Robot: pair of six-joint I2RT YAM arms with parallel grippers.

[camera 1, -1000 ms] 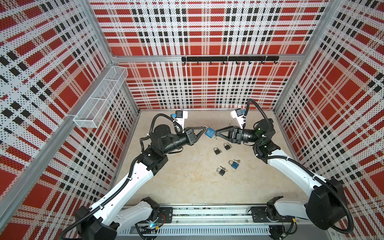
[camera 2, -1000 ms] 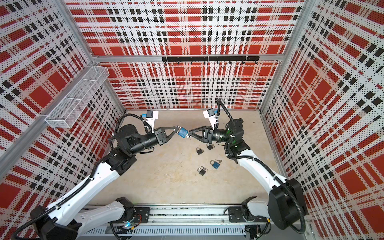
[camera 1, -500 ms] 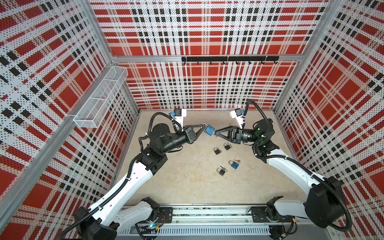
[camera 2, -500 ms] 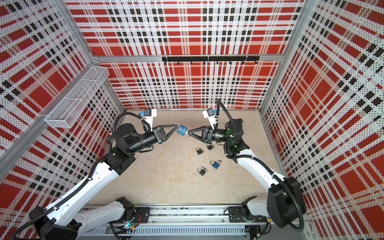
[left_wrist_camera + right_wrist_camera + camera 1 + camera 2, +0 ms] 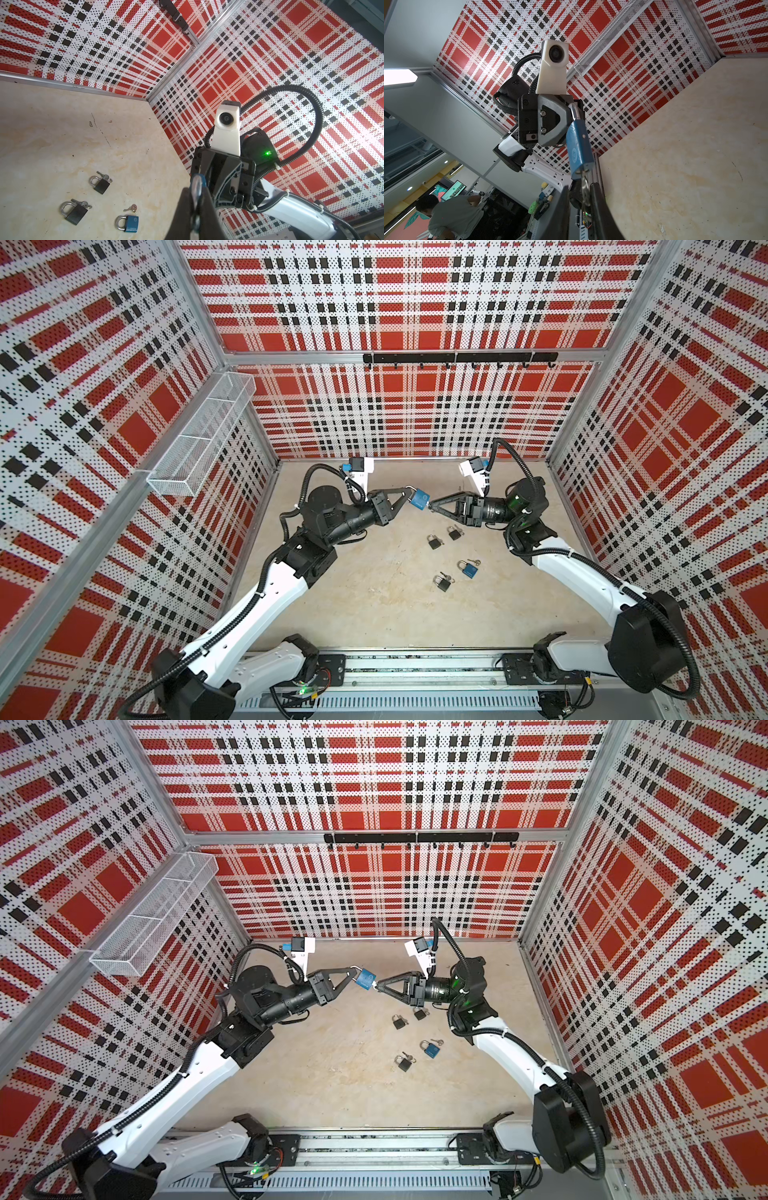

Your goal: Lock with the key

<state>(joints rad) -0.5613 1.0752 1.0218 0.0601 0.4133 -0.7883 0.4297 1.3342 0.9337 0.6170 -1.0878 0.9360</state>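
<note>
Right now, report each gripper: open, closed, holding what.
Left gripper: closed on the silver shackle of the blue metal padlock.
Right gripper: jaws narrow around the small silver key in that padlock; firm grip cannot be told.

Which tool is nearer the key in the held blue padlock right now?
Right. The right tool has the key between its fingers, at the base of the blue padlock; the left tool grips the shackle at the opposite end.
</note>
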